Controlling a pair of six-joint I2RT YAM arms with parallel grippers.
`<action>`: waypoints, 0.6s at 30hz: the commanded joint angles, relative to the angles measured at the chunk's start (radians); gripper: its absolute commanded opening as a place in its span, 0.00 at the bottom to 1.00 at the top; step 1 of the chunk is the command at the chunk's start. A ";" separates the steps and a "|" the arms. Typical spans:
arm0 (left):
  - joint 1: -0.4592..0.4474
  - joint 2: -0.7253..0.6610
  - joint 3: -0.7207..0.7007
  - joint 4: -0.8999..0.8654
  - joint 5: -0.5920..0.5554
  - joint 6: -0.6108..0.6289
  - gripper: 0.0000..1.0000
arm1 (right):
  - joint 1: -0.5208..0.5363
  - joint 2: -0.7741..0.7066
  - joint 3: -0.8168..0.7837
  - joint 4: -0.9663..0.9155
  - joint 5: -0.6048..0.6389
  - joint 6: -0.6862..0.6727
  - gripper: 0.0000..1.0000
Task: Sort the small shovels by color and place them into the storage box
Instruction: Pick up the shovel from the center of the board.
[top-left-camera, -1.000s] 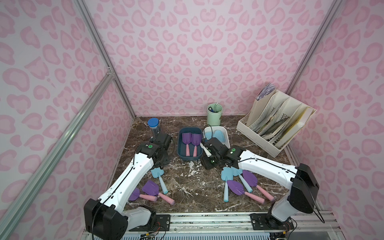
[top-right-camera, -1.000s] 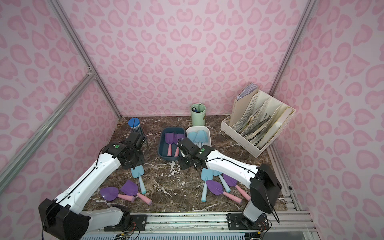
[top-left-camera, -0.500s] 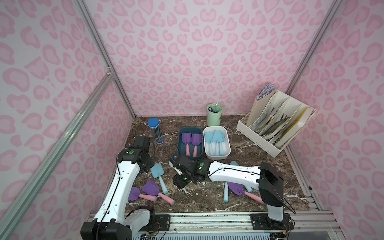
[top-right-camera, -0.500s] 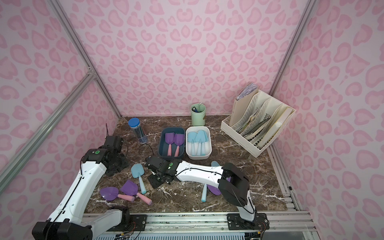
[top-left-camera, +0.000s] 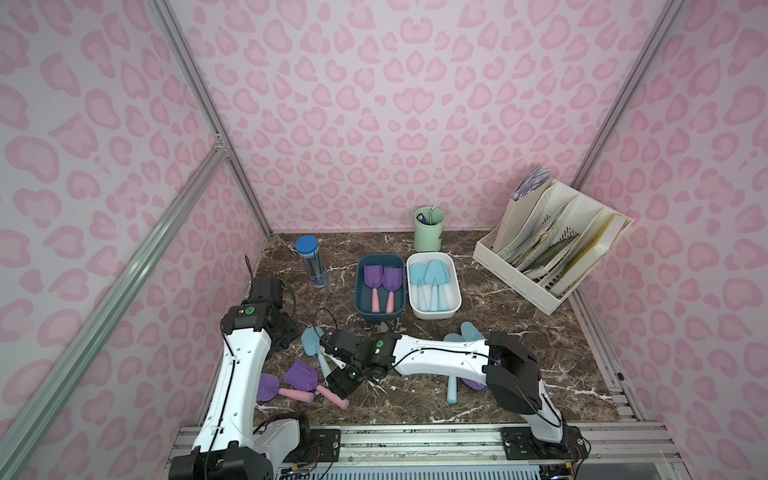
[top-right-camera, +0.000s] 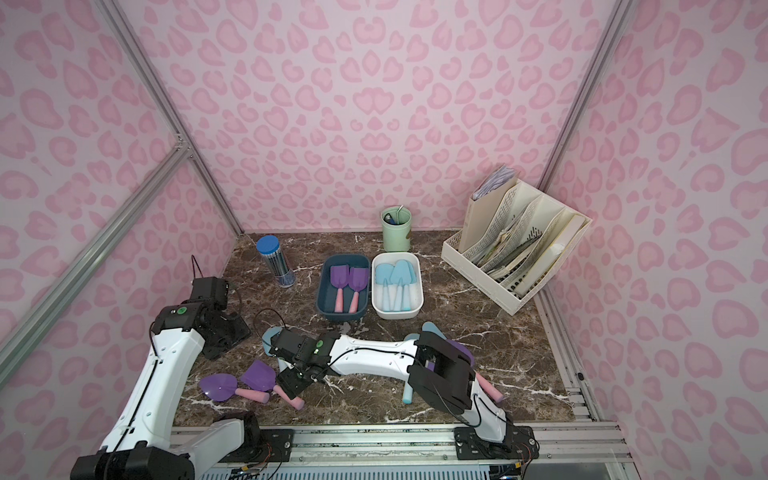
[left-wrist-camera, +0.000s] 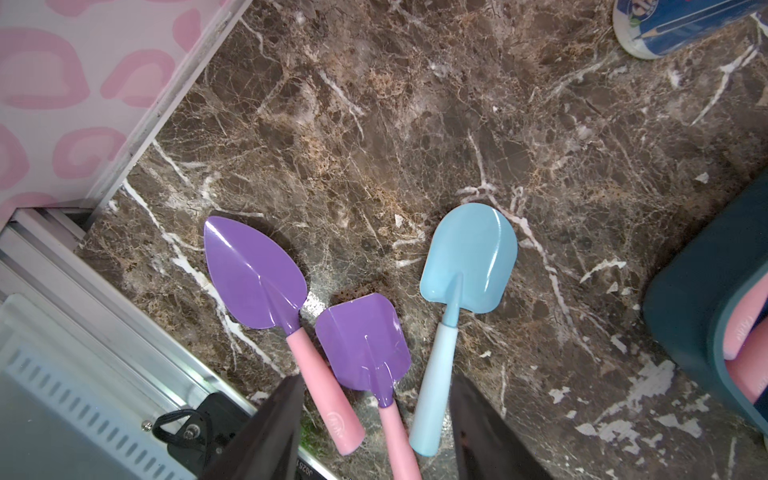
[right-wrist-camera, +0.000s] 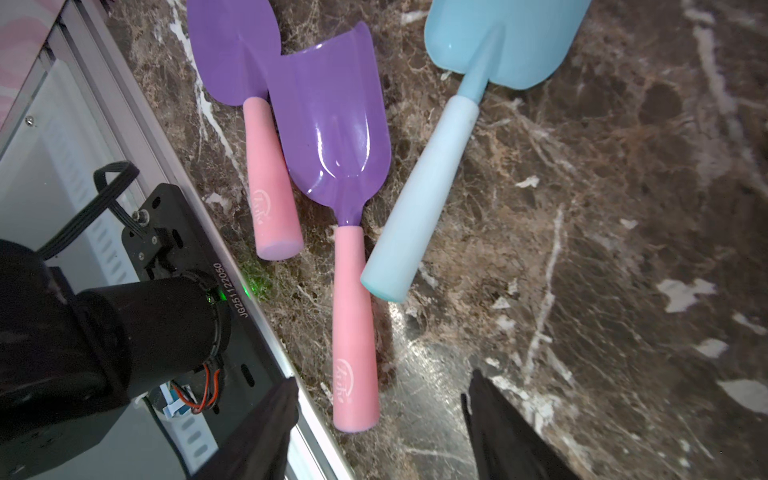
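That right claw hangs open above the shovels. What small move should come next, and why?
Probably lower the right gripper and close on the pink handle of the square purple shovel: it lies loose on the table, roughly between the open jaws.

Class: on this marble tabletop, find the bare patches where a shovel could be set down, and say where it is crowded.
Bare: the brown marble tabletop between the white plastic bin and the beige file rack, and its near right corner. Crowded: front left, where purple pink-handled shovels and a light blue shovel lie close together.

Loose shovels before boxes, some touching.
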 joint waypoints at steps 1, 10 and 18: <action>0.006 -0.004 0.001 -0.001 0.015 0.021 0.62 | 0.012 0.018 0.021 -0.029 -0.016 -0.017 0.70; 0.011 -0.005 -0.006 0.003 0.015 0.027 0.62 | 0.043 0.083 0.067 -0.078 -0.020 -0.048 0.73; 0.014 -0.007 -0.011 0.006 0.015 0.027 0.62 | 0.056 0.118 0.084 -0.103 -0.014 -0.058 0.73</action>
